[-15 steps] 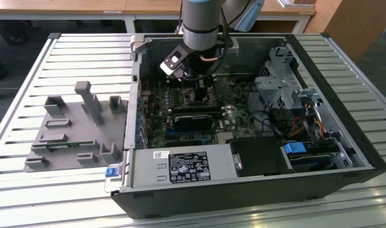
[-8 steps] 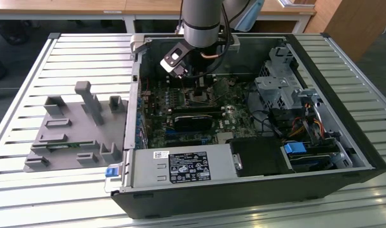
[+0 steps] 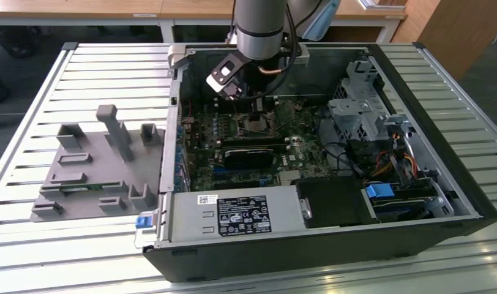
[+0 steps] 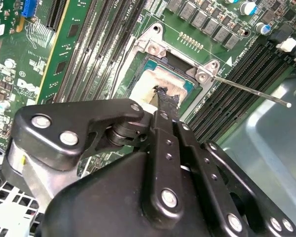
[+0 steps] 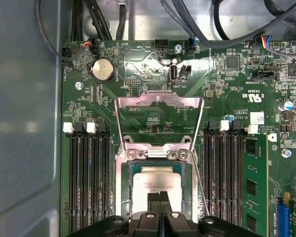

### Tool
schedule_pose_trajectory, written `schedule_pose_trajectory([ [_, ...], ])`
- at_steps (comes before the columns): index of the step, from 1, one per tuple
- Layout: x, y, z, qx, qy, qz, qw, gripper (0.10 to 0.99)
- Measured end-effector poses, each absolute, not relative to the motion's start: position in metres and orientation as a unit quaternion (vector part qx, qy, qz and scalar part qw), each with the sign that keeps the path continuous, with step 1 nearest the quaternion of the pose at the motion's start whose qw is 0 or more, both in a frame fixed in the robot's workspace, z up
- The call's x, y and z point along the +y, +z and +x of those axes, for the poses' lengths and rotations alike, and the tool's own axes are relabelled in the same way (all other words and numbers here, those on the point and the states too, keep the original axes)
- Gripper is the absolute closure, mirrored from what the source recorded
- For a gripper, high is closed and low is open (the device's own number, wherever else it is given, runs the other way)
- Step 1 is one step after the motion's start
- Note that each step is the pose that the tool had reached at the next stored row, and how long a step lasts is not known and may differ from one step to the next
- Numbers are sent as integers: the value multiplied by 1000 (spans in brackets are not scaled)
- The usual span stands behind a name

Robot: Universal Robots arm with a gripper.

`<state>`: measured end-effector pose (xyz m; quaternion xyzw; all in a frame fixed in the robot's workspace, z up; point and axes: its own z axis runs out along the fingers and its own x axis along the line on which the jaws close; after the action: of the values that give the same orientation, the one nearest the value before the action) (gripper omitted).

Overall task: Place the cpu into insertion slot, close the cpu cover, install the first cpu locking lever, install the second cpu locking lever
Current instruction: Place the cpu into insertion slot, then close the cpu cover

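The gripper [image 5: 160,200] hangs over the insertion slot [image 5: 122,187]; its fingers are drawn together with no gap seen between them, and nothing is clamped. In the second wrist view one fingertip [image 4: 166,101] sits at the top face of the cpu [image 4: 155,79]; whether it touches cannot be told.

The cpu lies flat in the slot, metal top up, edges square with the rim. The cpu cover [image 5: 158,100] stands open, swung back from its hinge at the slot's edge far from the gripper; the green board shows through its window. One thin locking lever [image 4: 251,91] is seen clearly; it stands free and unlatched, its long axis running roughly along the memory slots [image 5: 86,173].

Those slots flank the socket on two sides, with four latch ends counted on each side; one coin battery [image 5: 102,69] lies beyond the cover.

In the exterior view the arm comes down into the open computer case [image 3: 444,177]. Taken from the socket, a black card [image 3: 248,156] lies at six o'clock with the power supply [image 3: 232,214] further on; the drive cage [image 3: 358,113] is at three o'clock. A grey fixture [image 3: 101,165] rests on the slatted table [image 3: 36,257] at eight o'clock, on the exterior view's left.
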<state>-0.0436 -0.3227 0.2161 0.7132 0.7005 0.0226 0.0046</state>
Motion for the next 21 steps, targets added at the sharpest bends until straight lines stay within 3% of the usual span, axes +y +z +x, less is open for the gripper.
schedule_pose_trajectory([
  [21, -323, 235, -44, 700, 23, 713, 5, 976],
])
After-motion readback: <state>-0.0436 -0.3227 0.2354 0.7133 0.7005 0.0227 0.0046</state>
